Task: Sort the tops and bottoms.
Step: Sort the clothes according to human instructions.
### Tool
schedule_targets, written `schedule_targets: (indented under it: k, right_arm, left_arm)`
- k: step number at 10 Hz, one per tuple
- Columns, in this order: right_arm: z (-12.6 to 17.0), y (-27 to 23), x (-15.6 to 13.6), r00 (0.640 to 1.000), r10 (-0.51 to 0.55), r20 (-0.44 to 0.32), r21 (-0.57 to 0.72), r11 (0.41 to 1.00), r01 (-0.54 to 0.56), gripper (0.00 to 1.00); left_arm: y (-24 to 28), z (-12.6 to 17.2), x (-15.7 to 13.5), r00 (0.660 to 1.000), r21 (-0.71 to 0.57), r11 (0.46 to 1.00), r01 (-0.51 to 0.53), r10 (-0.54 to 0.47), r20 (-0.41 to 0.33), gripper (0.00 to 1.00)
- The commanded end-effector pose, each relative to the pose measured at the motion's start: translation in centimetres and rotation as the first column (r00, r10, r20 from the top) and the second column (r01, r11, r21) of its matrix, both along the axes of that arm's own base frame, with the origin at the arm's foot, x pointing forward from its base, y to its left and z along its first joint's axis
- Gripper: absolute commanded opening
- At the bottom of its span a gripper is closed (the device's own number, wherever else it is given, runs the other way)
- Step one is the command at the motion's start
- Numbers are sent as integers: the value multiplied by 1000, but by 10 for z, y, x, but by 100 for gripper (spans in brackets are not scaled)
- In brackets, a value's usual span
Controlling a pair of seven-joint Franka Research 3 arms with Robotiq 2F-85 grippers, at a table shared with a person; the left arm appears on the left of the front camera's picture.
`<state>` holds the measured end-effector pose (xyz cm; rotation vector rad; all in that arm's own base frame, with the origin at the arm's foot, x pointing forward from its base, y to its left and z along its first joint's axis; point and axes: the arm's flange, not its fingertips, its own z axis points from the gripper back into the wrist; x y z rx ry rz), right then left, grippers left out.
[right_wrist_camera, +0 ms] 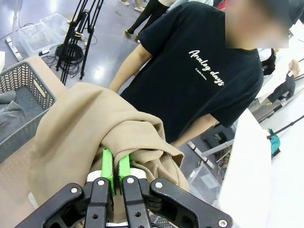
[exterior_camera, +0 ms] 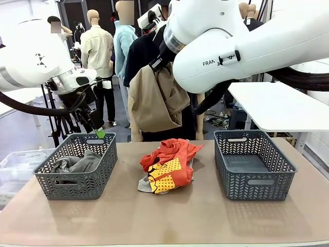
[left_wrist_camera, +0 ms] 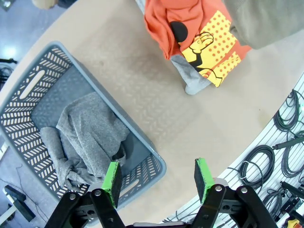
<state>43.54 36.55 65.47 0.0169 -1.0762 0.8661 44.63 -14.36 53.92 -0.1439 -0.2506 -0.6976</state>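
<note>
Right gripper (right_wrist_camera: 114, 164) clamped tight on khaki garment (exterior_camera: 154, 100), which hangs upper centre of the front view, above the table (exterior_camera: 103, 221). Left gripper (left_wrist_camera: 159, 178) spread wide, empty, above the edge of the left basket (exterior_camera: 77, 188). Dark grey garment (exterior_camera: 77, 164) is in that basket. Orange-red garment (exterior_camera: 172, 159) lies on light grey garment (exterior_camera: 145, 185), mid-table.

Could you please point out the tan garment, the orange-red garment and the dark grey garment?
tan garment (exterior_camera: 154, 103), front view, middle of the hanging cloth.
orange-red garment (exterior_camera: 175, 149), front view, plain orange upper fold.
dark grey garment (left_wrist_camera: 90, 133), left wrist view, its crumpled centre.
</note>
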Motion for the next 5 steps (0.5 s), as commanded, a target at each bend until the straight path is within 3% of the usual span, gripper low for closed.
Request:
schedule_targets:
  k: [1,5]
  right_arm:
    - [6,0,-1,1000,-1,6,1,1000,1,0]
    - [6,0,-1,1000,-1,6,1,1000,1,0]
  left_arm:
    - [1,3,0,1000,13,1000,5,-5,-7,80]
    - [1,3,0,1000,13,1000,5,-5,-7,80]
